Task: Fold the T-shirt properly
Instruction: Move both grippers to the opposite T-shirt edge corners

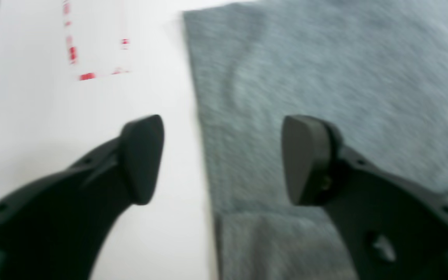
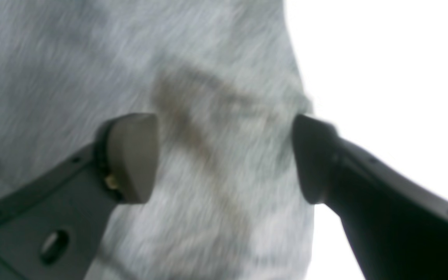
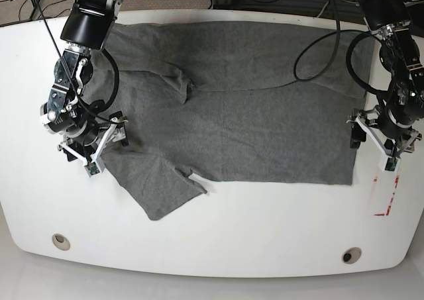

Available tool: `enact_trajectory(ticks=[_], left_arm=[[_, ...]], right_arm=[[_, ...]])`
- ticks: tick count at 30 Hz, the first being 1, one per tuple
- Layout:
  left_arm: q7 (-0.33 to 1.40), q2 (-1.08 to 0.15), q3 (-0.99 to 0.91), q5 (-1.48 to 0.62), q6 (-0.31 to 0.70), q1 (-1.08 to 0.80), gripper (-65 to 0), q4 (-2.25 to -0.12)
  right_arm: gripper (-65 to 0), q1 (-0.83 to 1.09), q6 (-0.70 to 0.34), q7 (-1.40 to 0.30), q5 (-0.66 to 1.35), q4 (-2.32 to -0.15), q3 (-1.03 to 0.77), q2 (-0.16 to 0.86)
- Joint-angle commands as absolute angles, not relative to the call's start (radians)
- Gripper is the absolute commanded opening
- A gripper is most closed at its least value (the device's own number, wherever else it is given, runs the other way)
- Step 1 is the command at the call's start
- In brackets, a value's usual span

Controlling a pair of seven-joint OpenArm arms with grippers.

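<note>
The heather-grey T-shirt point(image 3: 252, 121) lies spread across the white table point(image 3: 218, 240), its far part folded over along a crease. One sleeve point(image 3: 165, 194) sticks out at the front left. My left gripper point(image 3: 374, 148) is open and empty over the shirt's right edge. In the left wrist view the gripper point(image 1: 224, 159) straddles that edge of the shirt point(image 1: 325, 70), one finger over bare table. My right gripper point(image 3: 106, 148) is open and empty at the shirt's left edge near the sleeve. In the right wrist view it point(image 2: 222, 159) hovers over wrinkled cloth point(image 2: 91, 58).
Red tape marks point(image 3: 384, 197) sit on the table by the left gripper, and show in the left wrist view point(image 1: 88, 76). Two round holes point(image 3: 61, 242) point(image 3: 351, 255) are near the table's front edge. Cables point(image 3: 324, 42) hang over the back right.
</note>
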State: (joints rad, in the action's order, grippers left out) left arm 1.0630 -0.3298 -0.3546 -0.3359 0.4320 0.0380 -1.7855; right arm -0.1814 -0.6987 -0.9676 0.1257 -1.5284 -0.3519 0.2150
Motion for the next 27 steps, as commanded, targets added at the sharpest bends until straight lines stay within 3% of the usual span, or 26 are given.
enact_trajectory(ticks=[1, 14, 27], left_arm=[[1.047, -0.343, -0.34, -0.348, 0.435, 0.093, -17.2, -1.767], [1.047, -0.343, -0.332, -0.346, 0.435, 0.182, -17.2, -1.69], [1.046, -0.343, -0.334, -0.346, 0.435, 0.143, -17.2, -1.693]], right_arm=[[-11.7, -0.237, -0.698, -0.897, 0.139, -1.443, -0.358, 0.251], [-11.7, -0.392, -0.698, -0.641, 0.14, -0.983, -0.354, 0.34], [-11.7, -0.466, -0.698, -0.568, 0.14, -0.877, -0.357, 0.375]])
